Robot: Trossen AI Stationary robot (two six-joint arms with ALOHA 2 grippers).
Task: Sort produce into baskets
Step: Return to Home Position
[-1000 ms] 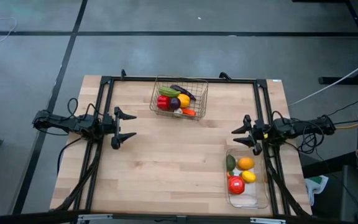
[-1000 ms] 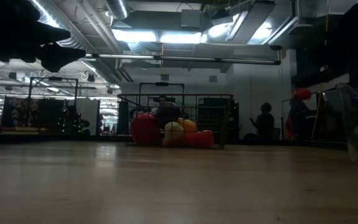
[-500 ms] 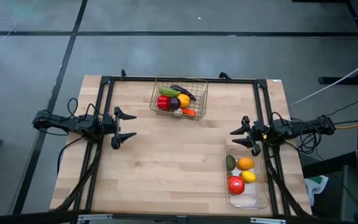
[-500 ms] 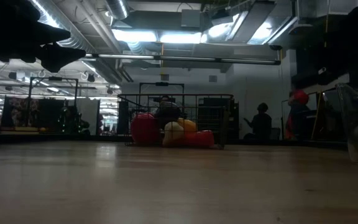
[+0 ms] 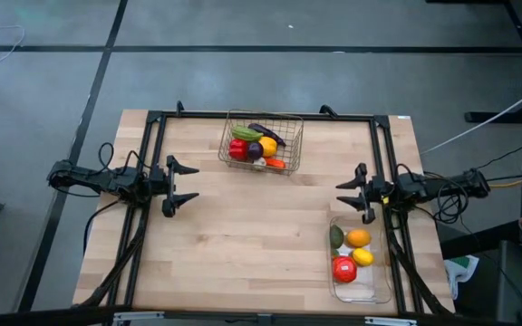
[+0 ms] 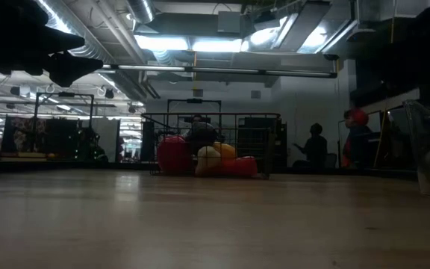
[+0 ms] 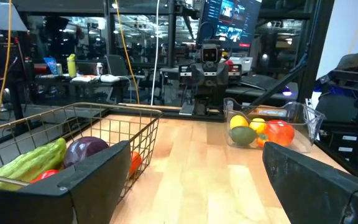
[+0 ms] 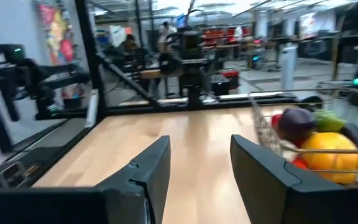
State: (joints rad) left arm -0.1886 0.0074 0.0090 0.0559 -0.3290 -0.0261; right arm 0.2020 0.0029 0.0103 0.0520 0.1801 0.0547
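Slightly nearer the surface's far edge than before, the right gripper hangs spread and empty just beside the clear tray of produce. The left gripper waits spread at the left, and the wire basket holds the other produce.

Both arms lay level over the table's side edges, left gripper and right gripper facing inward, fingers spread

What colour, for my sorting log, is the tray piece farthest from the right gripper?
Red; that piece shows best in the high view.
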